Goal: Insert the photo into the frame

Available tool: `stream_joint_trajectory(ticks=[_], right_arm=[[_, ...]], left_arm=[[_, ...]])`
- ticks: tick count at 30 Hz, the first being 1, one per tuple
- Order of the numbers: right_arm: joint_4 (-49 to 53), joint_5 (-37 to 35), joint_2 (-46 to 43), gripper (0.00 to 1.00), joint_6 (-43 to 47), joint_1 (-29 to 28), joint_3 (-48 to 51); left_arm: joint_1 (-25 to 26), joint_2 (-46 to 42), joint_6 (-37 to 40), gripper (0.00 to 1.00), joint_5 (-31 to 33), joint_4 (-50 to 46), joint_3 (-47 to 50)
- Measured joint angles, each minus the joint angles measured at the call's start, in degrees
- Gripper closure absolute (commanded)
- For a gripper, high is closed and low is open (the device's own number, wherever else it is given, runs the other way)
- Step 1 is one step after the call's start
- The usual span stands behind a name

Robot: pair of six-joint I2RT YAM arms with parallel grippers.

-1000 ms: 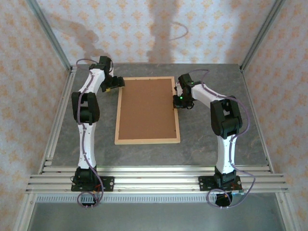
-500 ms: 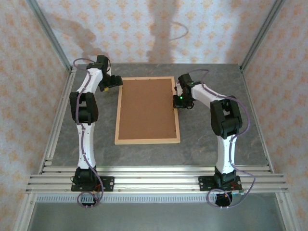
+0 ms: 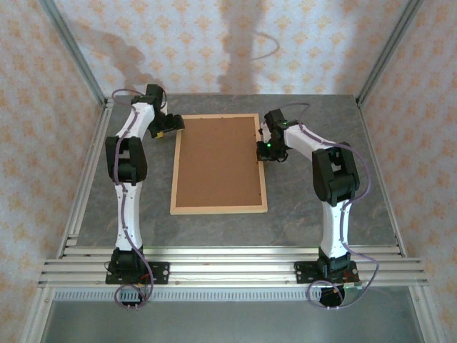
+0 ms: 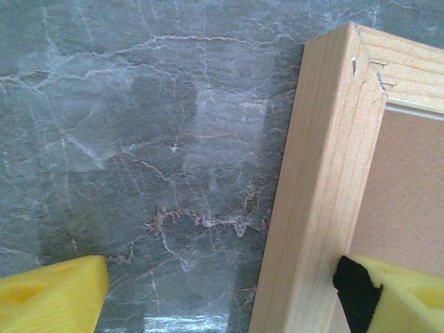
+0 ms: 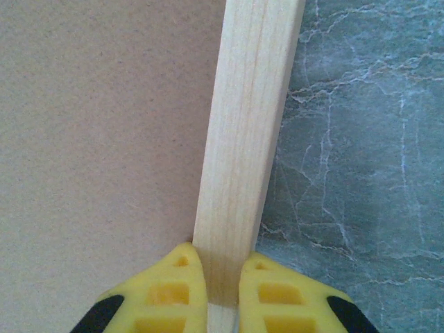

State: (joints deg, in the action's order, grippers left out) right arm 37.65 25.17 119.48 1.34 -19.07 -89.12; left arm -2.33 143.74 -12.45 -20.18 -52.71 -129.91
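The right gripper (image 5: 223,277) was clenched on the frame (image 5: 246,125) side rail, which ran straight out from between its jaws. The left gripper (image 4: 220,295) stood released, jaws astride the corner rail. The backing board (image 3: 218,161) sat inside the frame; whether the photo lay beneath could not be told, so completion was judged unconfirmed.

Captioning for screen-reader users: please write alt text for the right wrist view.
The right gripper is shut on the edge of the light wooden frame, clamping it from both sides. The brown backing board lies left of that edge, the grey marbled table right of it.
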Motion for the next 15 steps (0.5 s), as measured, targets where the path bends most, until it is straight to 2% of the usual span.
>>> stream_joint_trajectory(ticks=[8,9,10,15], right_arm=[[0.00,0.13,0.00,0.88,0.00,0.00,0.00],[0.00,0.13,0.00,0.88,0.00,0.00,0.00],[0.00,0.13,0.00,0.88,0.00,0.00,0.00],[0.07,0.13,0.04,0.89,-0.17,0.00,-0.15]], left_arm=[[0.85,1.07,-0.11,0.13,1.46,-1.11,-1.77],[0.98,1.07,-0.11,0.09,1.66,-1.11,-1.77],[1.11,1.07,-0.11,0.09,2.03,-1.09,-1.62],[1.25,-0.96,-1.66,0.11,2.60,1.57,2.54]])
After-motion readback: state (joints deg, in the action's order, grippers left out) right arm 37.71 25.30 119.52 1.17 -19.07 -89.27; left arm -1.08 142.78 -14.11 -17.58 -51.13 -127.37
